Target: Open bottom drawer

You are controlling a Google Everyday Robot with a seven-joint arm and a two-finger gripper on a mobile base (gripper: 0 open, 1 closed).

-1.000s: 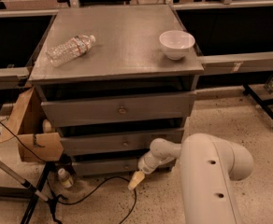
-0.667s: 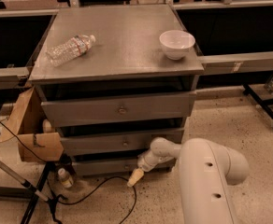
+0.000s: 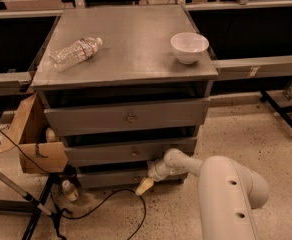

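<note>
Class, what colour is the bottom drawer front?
The bottom drawer is grey, camera view; end effector sits by its lower edge.

A pale, dark-speckled floor (image 3: 246, 139) is seen throughout, lit by dim, warm light. A grey cabinet is set in the middle, and its flat worktop (image 3: 136, 49) is bare over most of its surface. Long benches (image 3: 258, 65) with pale rails and dark undersides are ranged behind it. A black frame leg (image 3: 282, 115) is planted at the right. A cardboard box (image 3: 36, 146) is placed against the cabinet's left side. A black cable (image 3: 113, 198) is trailed over the floor. The end effector (image 3: 145, 185) is held low before the cabinet.
</note>
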